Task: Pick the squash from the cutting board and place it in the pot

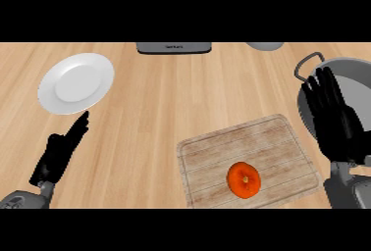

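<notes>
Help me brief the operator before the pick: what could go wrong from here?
1. The open right hand hangs over the pot; swinging toward the squash might bump the pot's rim.
2. The squash looks round and lies near the cutting board's near edge; a clumsy grasp might roll it off.
3. The pot runs past the view's right edge, so the drop is harder to judge.
</notes>
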Robot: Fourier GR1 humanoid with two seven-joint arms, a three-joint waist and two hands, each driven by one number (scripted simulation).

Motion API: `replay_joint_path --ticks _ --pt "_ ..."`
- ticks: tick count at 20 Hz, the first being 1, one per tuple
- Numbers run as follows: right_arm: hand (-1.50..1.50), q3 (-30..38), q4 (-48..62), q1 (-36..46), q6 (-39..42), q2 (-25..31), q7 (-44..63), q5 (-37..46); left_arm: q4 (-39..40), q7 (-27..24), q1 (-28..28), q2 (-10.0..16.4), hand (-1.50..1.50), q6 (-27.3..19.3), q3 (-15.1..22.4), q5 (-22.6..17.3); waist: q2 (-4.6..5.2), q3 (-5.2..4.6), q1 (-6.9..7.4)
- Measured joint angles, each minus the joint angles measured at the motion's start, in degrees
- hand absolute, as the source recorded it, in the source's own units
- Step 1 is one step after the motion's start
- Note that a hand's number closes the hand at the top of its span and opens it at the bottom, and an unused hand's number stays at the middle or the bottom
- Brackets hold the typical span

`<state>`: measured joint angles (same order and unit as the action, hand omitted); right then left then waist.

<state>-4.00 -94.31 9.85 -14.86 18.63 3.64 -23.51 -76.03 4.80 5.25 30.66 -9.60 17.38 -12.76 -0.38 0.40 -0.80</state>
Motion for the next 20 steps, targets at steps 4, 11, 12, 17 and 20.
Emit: replay_joint_path --ticks 4,11,12,17,20 --pt "1.5 0.9 -7.82 -4.83 -2.77 3.14 -6.94 7.51 -2.58 -2.56 -0.06 -2.09 0.0 -2.92 -2.75 -1.2 -0.92 -0.38 -1.3" --pt "-1.5 9.82 -12.63 -17.12 -17.45 7.57 -13.1 23.98 -6.99 -8.11 -1.33 -6.95 0.0 -8.46 -7.71 -4.24 -2.55 -0.93 -7.17" --pt "-1.5 9.38 -14.54 -19.39 -19.5 6.36 -14.81 26.01 -7.55 -8.73 -1.45 -7.79 0.0 -9.08 -7.86 -4.4 -2.47 -0.86 -7.28" --pt "-1.5 2.46 -24.99 -30.61 -28.55 -1.38 -23.79 36.64 -9.8 -12.45 -3.27 -10.8 0.0 -10.31 -7.4 -4.35 -1.72 -0.71 -5.7" --pt "-1.5 -3.91 -29.68 -39.29 -32.48 -5.3 -27.37 44.17 -10.83 -13.9 -4.11 -12.32 0.0 -10.85 -6.42 -3.81 -1.18 -0.72 -4.65"
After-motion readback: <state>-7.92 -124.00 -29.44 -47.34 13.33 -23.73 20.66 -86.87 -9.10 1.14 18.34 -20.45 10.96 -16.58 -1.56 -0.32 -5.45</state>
